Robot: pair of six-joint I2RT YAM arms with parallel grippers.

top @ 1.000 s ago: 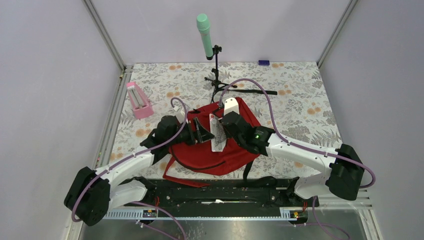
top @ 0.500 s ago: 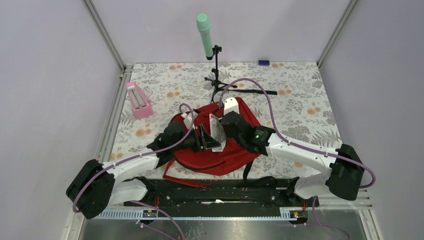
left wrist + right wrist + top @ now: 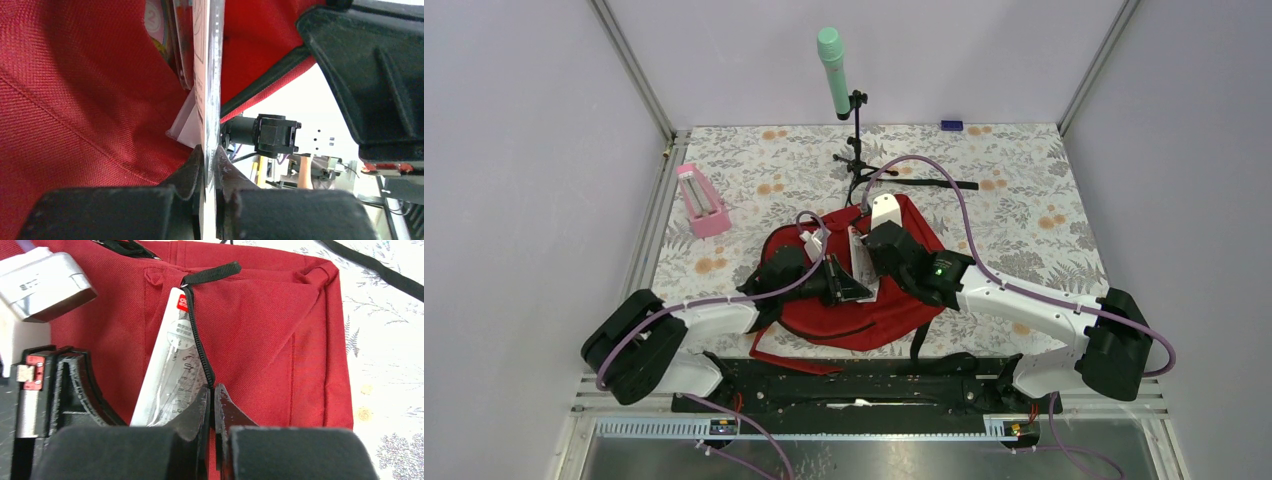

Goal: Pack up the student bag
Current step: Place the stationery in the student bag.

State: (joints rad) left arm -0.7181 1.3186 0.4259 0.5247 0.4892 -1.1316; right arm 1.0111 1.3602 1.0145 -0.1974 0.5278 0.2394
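1. Left jaws are shut tight on the thin edge of a flat ruler pack [image 3: 212,75]. You can see this in the left wrist view.
2. Right jaws are pinched together on the black zipper [image 3: 196,335] at the mouth of the student bag [image 3: 260,330].
3. The red student bag [image 3: 894,305] lies flat on the worktop [image 3: 1024,220], close to the middle of the near edge. Both arms reach over it.
4. The left arm [image 3: 714,315] comes in from the left and the right arm [image 3: 1024,305] from the right. Their tips are close together over the bag.
5. The ruler pack [image 3: 170,375] is see-through with a white back and a small red label at the top. It sticks part way into the bag's opening, and the zipper line runs across it.
6. From above, the ruler pack [image 3: 861,258] shows its broad face between the two sets of jaws.
7. A green microphone [image 3: 832,65] stands on a black stand at the middle of the far edge, just past the bag.
8. A pink box-like thing [image 3: 701,200] sits near the left edge, well apart from the bag.
9. A small dark blue thing [image 3: 952,125] lies at the far edge.
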